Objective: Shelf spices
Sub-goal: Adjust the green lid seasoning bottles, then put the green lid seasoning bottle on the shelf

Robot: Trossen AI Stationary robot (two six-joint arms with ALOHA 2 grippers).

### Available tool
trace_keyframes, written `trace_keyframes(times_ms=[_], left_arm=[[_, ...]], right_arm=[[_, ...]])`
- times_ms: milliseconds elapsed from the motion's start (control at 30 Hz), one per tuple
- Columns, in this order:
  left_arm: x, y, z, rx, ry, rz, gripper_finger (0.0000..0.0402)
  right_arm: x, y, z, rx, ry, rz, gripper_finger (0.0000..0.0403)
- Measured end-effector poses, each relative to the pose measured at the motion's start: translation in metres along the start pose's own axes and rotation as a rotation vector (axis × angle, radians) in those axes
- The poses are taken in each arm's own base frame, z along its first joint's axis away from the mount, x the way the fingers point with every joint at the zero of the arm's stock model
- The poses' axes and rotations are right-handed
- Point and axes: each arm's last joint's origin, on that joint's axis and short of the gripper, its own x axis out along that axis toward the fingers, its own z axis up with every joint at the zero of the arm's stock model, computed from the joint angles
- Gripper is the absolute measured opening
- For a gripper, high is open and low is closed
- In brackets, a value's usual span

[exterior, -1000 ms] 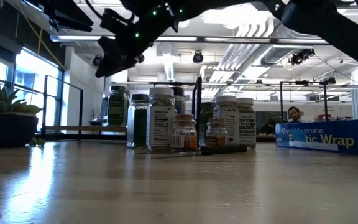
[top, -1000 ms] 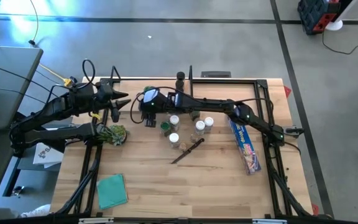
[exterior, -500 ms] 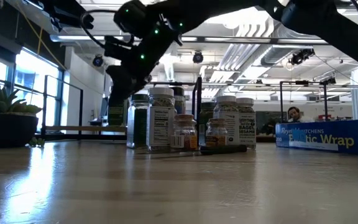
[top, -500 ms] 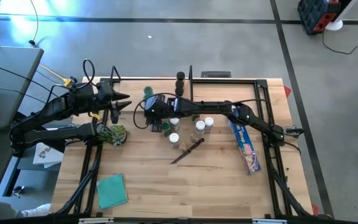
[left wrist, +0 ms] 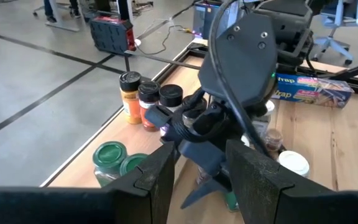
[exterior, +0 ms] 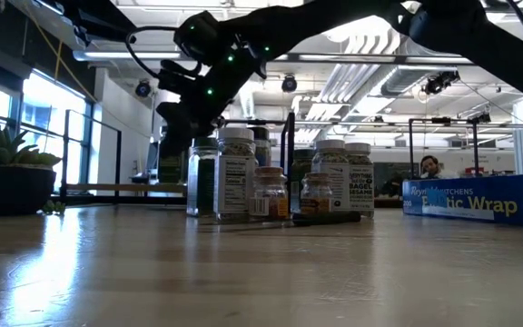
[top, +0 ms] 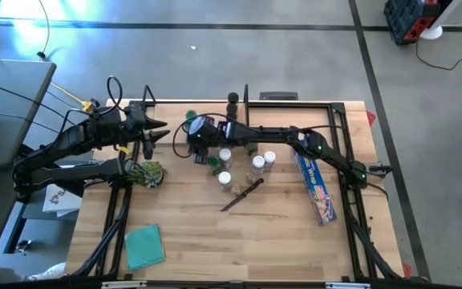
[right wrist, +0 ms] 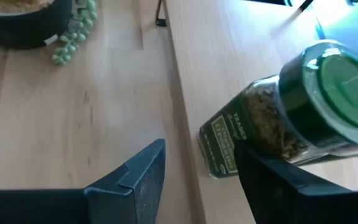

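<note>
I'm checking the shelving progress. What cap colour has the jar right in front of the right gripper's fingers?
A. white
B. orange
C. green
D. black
C: in the right wrist view the jar beside the right gripper has a green cap.

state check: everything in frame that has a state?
right tool, open, empty, beside the green-capped jar
green-capped jar, capped, on the shelf, not gripped
left tool, open, empty
table jars, upright, capped
wrap box, lying flat
knife, lying flat on table
</note>
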Motion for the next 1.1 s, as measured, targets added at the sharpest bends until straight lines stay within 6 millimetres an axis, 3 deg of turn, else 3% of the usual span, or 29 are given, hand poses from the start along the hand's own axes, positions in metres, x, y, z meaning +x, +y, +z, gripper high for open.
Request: trace_keyframes(times_ms=[333, 600, 800, 933, 1100], left_arm=[[0.000, 0.000, 0.000, 0.000, -0.003, 0.000, 0.0140], [0.000, 0.000, 0.000, 0.000, -0.004, 0.000, 0.0140], [0.000, 0.000, 0.000, 0.000, 0.001, 0.000, 0.0140], [0.000, 0.000, 0.000, 0.013, 0.001, 0.001, 0.0140], [0.000, 0.001, 0.000, 0.027, -0.004, 0.051, 0.0140]], right_arm=[[-0.002, 0.014, 0.012, -0.030, -0.115, 0.078, 0.0187], [0.005, -0.001, 0.007, -0.002, -0.116, -0.015, 0.0187], [0.003, -0.001, 0.009, 0.002, -0.121, -0.002, 0.0187], [-0.022, 0.003, 0.025, -0.016, -0.175, 0.003, 0.0187], [-0.086, 0.000, 0.063, -0.080, -0.297, -0.114, 0.0187]])
